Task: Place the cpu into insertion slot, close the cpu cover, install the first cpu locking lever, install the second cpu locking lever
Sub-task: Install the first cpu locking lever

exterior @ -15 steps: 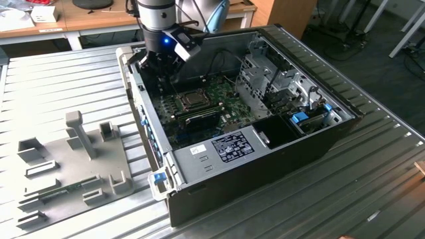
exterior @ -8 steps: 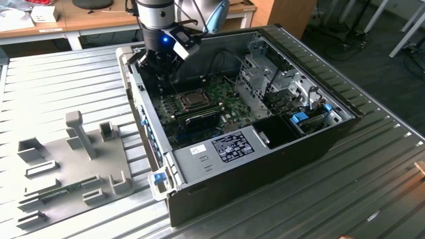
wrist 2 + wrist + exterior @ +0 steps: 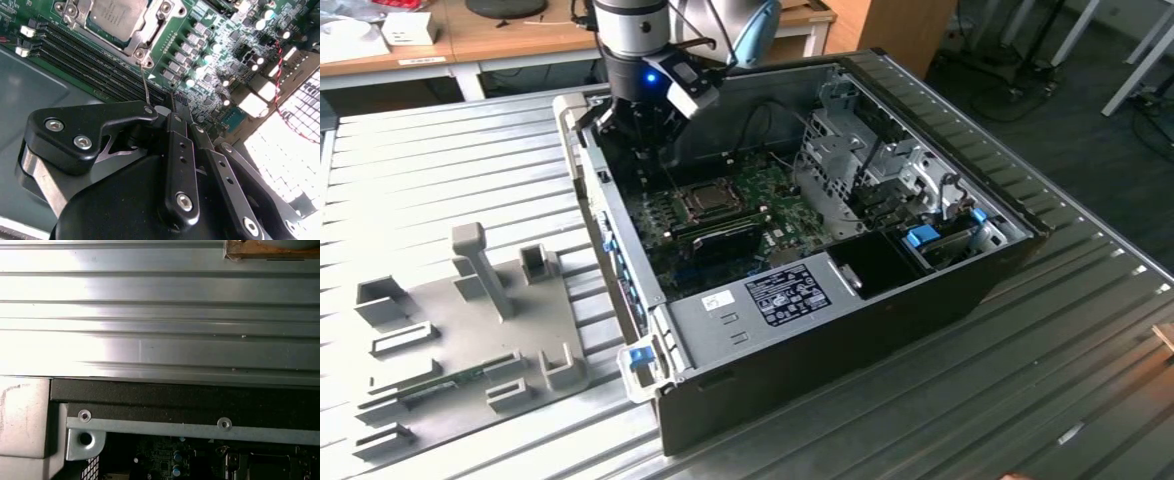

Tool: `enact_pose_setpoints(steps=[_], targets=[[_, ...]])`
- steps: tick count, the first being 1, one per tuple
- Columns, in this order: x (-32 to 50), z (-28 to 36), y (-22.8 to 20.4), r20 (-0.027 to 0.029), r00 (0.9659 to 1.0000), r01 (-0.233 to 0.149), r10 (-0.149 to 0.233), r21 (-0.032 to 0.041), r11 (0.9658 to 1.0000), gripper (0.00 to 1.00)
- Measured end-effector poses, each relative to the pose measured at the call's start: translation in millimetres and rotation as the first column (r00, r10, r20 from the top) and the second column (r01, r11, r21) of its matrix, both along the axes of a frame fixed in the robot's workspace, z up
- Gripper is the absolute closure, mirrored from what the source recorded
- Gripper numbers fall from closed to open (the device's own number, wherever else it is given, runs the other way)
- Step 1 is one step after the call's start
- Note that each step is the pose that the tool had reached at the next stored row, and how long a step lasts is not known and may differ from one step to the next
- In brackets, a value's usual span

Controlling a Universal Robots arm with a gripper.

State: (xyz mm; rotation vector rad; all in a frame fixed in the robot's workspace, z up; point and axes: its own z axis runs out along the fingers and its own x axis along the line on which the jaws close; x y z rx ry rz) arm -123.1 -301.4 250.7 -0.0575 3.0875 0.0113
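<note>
Cpu point(image 3: 117, 17) sat in the insertion slot point(image 3: 131, 45), the cpu cover point(image 3: 151, 22) down around it, and a thin wire locking lever point(image 3: 144, 85) ran from the socket's corner to the tip of the gripper point(image 3: 162, 111), whose jaws were drawn close together; whether they pinched the wire I could not tell. By my judgement the springy lever could slip off that tip and snap back, or scrape the memory slots point(image 3: 90, 65) beside it. Outward stood the open computer case point(image 3: 854, 330) on a ribbed metal worktop point(image 3: 440, 170), wooden desks point(image 3: 507, 40) behind.
</note>
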Motion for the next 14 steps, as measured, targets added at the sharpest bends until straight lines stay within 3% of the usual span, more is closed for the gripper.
enact_pose_setpoints(steps=[14], targets=[[3.9, -0.8, 0.0, 0.0, 1.0, 0.0, 0.0, 0.0052, 1.0, 0.9]])
